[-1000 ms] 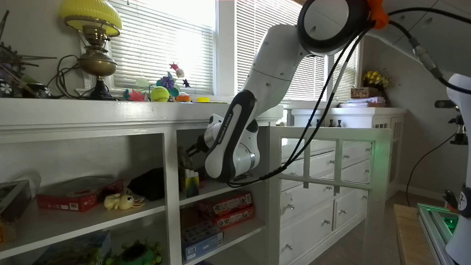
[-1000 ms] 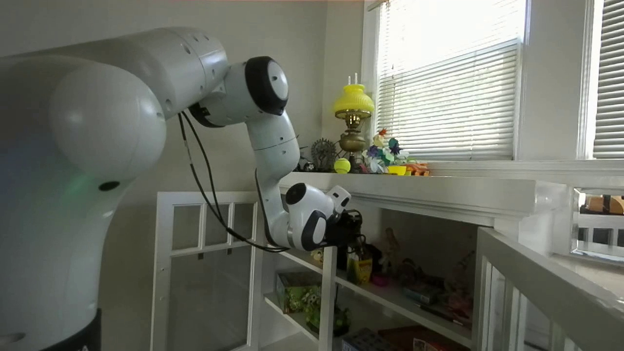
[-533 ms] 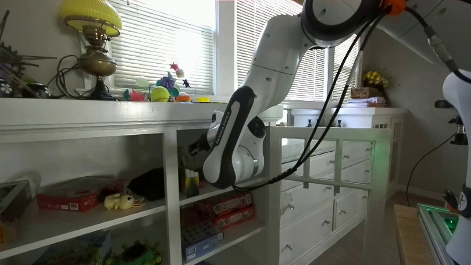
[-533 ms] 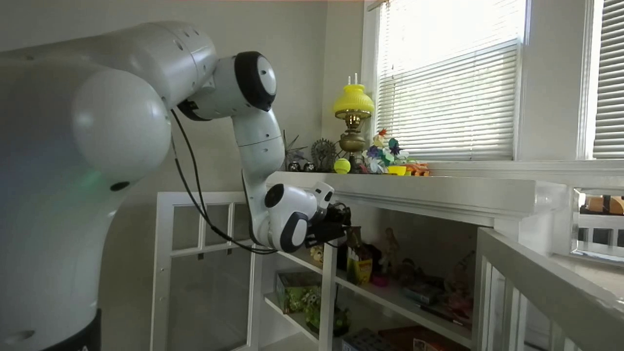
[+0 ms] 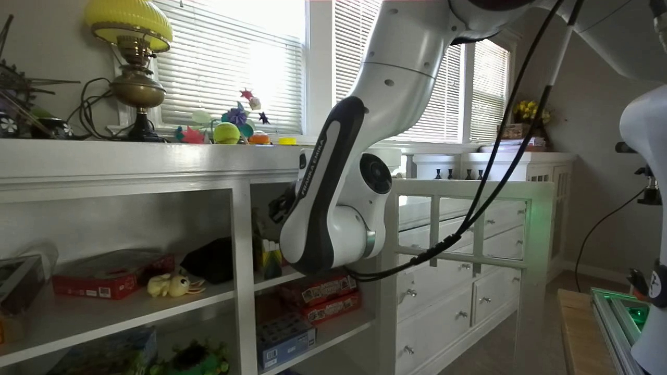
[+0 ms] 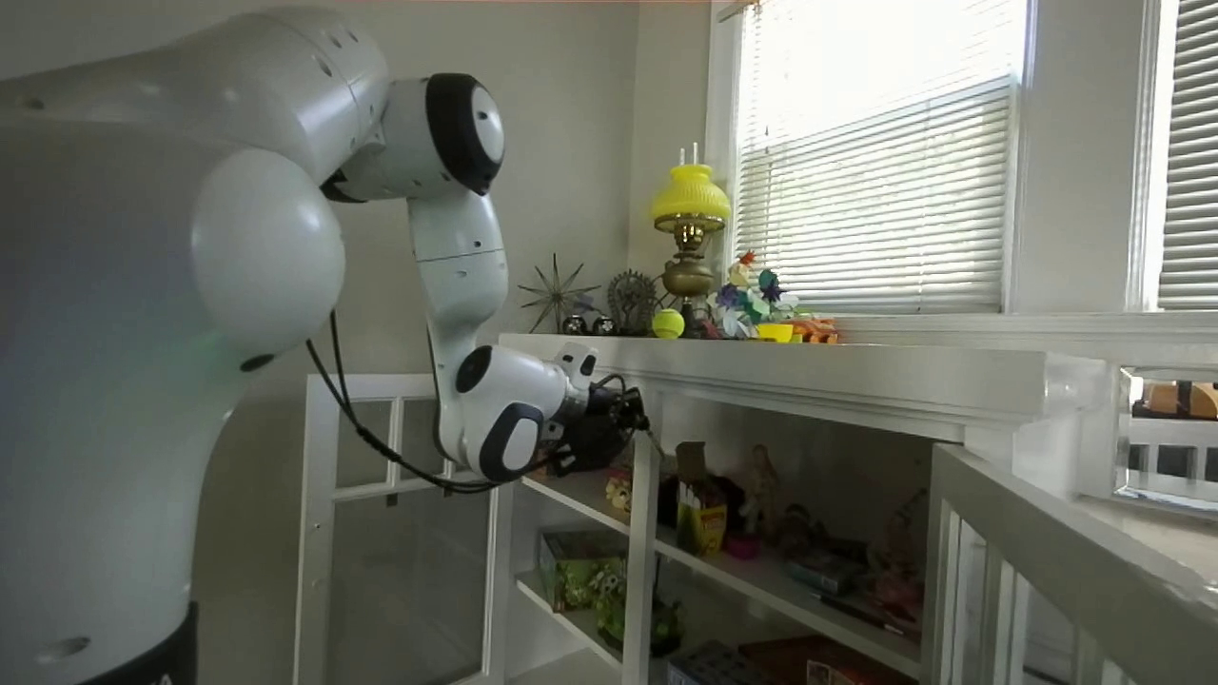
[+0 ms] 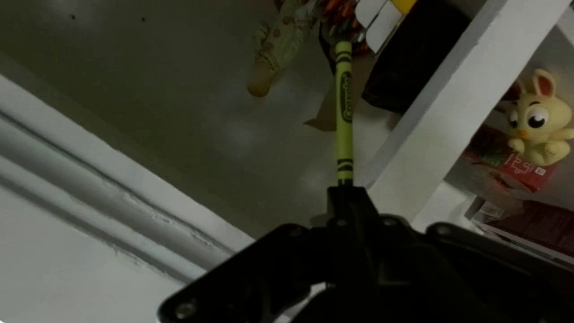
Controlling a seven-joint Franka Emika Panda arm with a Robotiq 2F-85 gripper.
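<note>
My gripper (image 7: 346, 188) is shut on the end of a yellow-green crayon (image 7: 344, 98), which points straight out from the fingertips in the wrist view. In an exterior view the gripper (image 6: 644, 423) is by the upper part of the shelf divider (image 6: 640, 571), and the thin crayon (image 6: 657, 444) slants down from it. The yellow and green crayon box (image 6: 704, 528) stands on the shelf behind, flap up; its crayons (image 7: 341, 18) show beyond the held one. In an exterior view the gripper (image 5: 276, 211) is partly hidden by the arm.
A doll (image 7: 280, 49) and a dark object (image 7: 412, 58) are near the crayon box. Past the divider sits a yellow bunny toy (image 7: 540, 116). Cabinet doors (image 6: 319, 533) stand open. A yellow lamp (image 6: 691, 195) and a tennis ball (image 6: 667, 323) rest on the cabinet top.
The arm has drawn back from the shelf, with the gripper moving left, away from the crayon box, in an exterior view. The crayon has come into sight there. The grip has stayed shut.
</note>
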